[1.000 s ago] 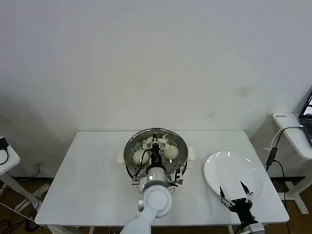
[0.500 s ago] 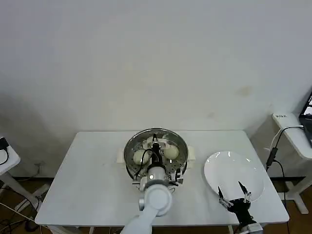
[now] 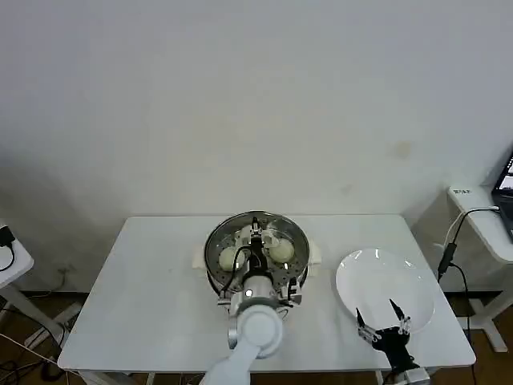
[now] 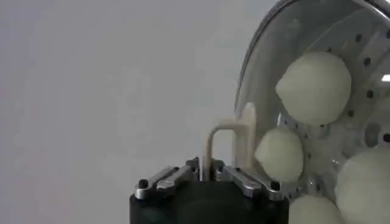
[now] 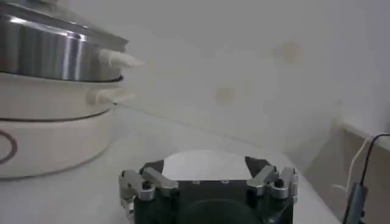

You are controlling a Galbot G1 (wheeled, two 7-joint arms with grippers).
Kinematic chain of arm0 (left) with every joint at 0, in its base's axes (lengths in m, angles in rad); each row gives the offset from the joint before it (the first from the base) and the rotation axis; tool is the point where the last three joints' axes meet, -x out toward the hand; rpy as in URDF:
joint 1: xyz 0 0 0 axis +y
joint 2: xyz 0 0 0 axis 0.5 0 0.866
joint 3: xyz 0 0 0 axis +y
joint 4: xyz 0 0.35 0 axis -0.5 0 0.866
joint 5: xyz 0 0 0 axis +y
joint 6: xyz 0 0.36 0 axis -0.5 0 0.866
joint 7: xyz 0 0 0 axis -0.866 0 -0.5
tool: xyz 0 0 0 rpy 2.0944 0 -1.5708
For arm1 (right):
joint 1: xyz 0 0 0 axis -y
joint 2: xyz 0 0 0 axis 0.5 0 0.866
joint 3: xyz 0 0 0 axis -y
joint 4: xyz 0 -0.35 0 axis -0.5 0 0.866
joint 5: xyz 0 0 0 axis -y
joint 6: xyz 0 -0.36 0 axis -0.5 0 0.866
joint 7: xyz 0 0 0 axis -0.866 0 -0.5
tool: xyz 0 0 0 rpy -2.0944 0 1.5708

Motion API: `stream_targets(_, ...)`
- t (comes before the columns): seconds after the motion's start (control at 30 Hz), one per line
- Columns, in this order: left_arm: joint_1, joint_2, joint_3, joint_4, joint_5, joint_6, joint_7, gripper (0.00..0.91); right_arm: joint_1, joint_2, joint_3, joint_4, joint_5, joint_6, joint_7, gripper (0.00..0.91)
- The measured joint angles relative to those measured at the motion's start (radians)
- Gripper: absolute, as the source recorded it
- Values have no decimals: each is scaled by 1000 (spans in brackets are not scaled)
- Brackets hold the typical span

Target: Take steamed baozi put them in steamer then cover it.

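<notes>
Illumination was even, diffuse and fairly bright, apparently from overhead. In the head view the white table (image 3: 160,281) and wall were almost shadowless; soft shade gathered on the floor at 8 o'clock. Small glare spots sat on the white plate (image 3: 385,285) towards 11 o'clock and on the steamer (image 3: 255,249) rim. In the left wrist view the glass lid (image 4: 304,91) carried a bright rim highlight at 1 o'clock, and the near gripper body was dark and out of focus. The right wrist view was soft, its background hazy.
</notes>
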Motion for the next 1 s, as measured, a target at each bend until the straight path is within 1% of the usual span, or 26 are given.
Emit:
stream_targets(0.23, 13, 16, 6, -31, -13, 0, 2, 907, -1, 5, -5, 2, -7, 0, 0, 907)
stream_targets(0.4, 32, 40, 18, -75, -31, 0, 3, 907, -4, 6, -6, 3, -10, 0, 0, 907)
stream_targets(0.7, 112, 128, 13, -233, -109, -21, -23, 907, -11, 8, -12, 0, -20, 1, 1, 907)
stream_targets(0.87, 188, 193, -39, -353, -242, -54, -83, 907, -15, 10, -17, -1, -21, 5, 5, 907)
stream_targets(1.0, 285, 249, -151, -408, -449, -127, -194, 907, -22, 3, -15, 6, -11, 10, 6, 907)
